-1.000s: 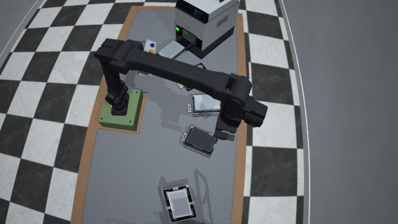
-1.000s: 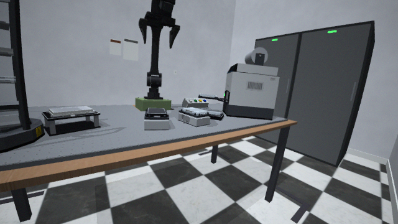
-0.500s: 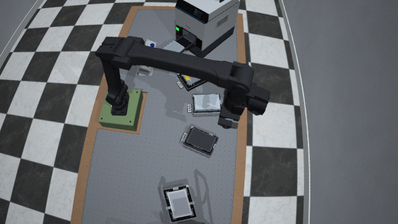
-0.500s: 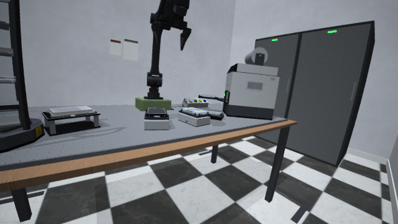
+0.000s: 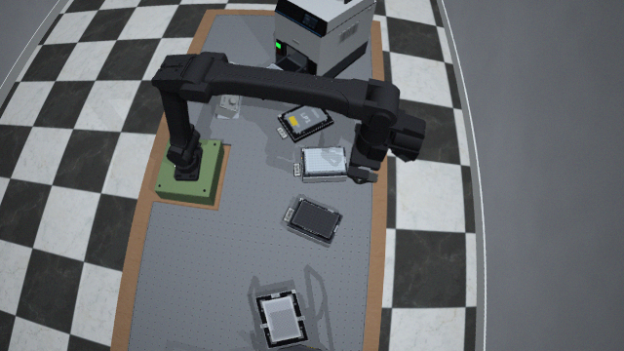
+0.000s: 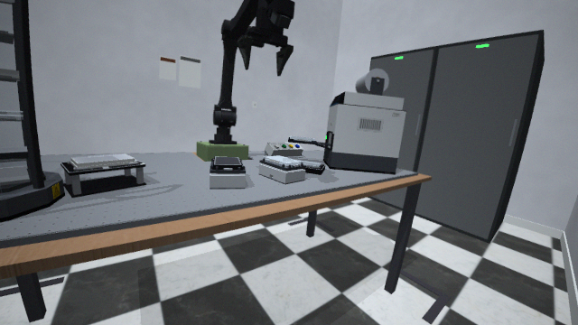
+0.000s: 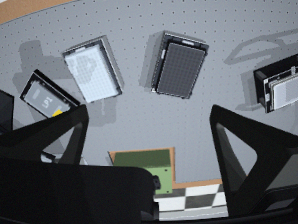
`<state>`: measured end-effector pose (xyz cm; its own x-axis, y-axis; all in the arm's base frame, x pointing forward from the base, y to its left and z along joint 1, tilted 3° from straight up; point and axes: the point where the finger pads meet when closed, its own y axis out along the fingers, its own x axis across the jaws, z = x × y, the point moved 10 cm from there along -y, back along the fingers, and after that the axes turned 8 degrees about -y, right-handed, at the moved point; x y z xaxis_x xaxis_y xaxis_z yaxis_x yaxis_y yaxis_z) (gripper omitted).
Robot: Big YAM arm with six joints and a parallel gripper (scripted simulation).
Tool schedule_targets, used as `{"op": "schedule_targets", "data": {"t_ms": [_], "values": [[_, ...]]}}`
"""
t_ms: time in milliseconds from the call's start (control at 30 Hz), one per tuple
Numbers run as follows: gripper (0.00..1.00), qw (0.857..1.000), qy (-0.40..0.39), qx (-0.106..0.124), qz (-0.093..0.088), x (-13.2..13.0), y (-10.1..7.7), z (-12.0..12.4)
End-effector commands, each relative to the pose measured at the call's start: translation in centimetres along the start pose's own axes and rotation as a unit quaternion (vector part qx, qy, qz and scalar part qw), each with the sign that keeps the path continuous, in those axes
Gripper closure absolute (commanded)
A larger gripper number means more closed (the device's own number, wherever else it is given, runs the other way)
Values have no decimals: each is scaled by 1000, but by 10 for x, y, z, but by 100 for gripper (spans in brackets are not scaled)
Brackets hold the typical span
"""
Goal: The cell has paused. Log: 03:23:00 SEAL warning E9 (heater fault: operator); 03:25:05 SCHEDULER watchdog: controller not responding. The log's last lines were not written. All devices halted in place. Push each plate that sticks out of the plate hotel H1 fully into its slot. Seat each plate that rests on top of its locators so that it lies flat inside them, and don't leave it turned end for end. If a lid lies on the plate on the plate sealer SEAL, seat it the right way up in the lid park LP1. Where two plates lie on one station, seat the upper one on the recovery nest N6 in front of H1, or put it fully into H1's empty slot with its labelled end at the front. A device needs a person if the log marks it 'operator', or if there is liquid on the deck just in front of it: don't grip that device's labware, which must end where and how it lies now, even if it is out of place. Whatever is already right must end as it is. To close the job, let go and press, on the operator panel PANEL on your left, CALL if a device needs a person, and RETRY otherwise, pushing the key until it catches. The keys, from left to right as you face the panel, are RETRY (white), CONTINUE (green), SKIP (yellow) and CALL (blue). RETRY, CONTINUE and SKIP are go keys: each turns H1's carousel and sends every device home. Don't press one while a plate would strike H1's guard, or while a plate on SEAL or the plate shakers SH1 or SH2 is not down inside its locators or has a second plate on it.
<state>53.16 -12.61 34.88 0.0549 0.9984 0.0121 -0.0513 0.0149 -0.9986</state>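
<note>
Gripper (image 6: 264,56) spread wide, holding nothing, high above the worktop's right edge beside the clear plate (image 5: 324,162). Dark plate (image 5: 314,219) on its station nearer the front edge. Sealer (image 5: 324,29) at the far edge; nest plate (image 5: 282,319) at the near edge.

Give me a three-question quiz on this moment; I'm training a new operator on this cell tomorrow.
1. True or false: the gripper is holding a plate.
2. What colour is the arm's base block? A) blue B) green C) red
3. Fill in: in the top view, the dark plate and the raised nest's pale plate lie ___ of the arm's jaws.

Key: 1. False; the jaws stand open and empty, high above the table. 2. B. 3. Below.
</note>
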Motion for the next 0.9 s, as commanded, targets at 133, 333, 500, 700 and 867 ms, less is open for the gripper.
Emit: {"op": "schedule_targets", "data": {"t_ms": [133, 333, 500, 700, 867], "values": [[0, 994, -111, -23, 5, 25, -14, 7], [0, 983, -181, -23, 5, 45, -13, 10], [0, 983, -181, -22, 6, 55, -13, 11], [0, 985, -170, -23, 4, 74, -13, 14], [0, 985, -170, -23, 4, 91, -13, 17]]}}
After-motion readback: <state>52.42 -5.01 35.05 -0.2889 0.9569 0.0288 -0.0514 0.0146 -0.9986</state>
